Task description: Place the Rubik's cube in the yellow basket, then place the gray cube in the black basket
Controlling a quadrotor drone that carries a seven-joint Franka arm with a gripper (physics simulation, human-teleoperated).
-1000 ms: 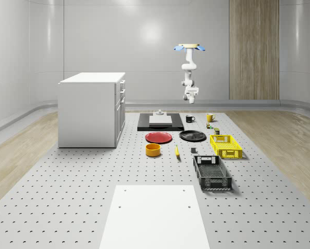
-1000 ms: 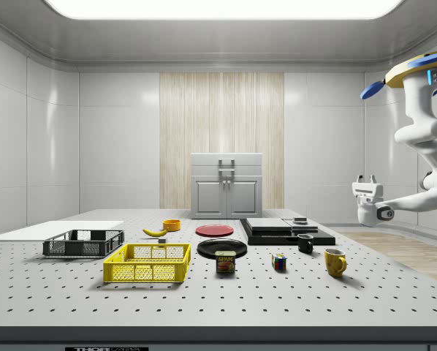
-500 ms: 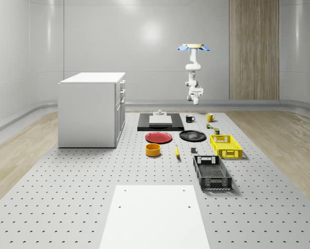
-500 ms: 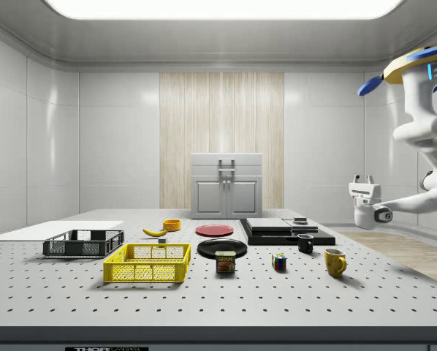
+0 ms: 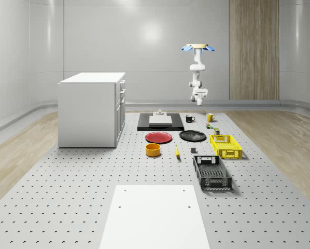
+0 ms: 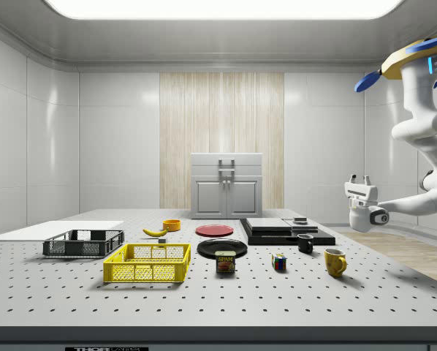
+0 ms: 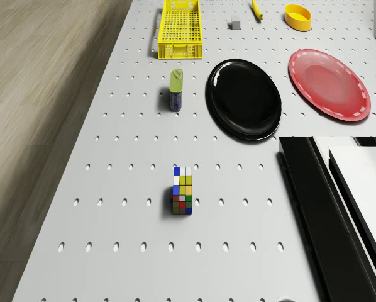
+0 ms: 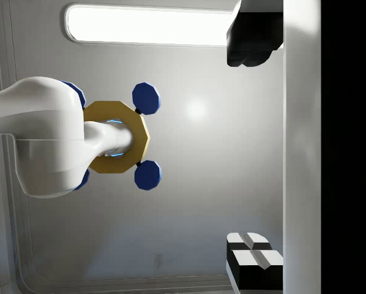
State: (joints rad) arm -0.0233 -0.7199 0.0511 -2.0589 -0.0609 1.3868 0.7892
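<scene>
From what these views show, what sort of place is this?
Probably a simulated robotics test room: a perforated table like an optical breadboard, with the Rubik's cube and yellow basket on it, and bare grey panelled walls.

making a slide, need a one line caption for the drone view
Drone's downward look at the Rubik's cube on the pegboard table, yellow basket beyond a tin.

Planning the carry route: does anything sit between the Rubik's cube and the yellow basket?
Yes. The Spam can stands on the table roughly on the line from the Rubik's cube to the yellow basket, nearer the basket. The black plate lies just beside that line. A lifted carry should clear both.
</scene>
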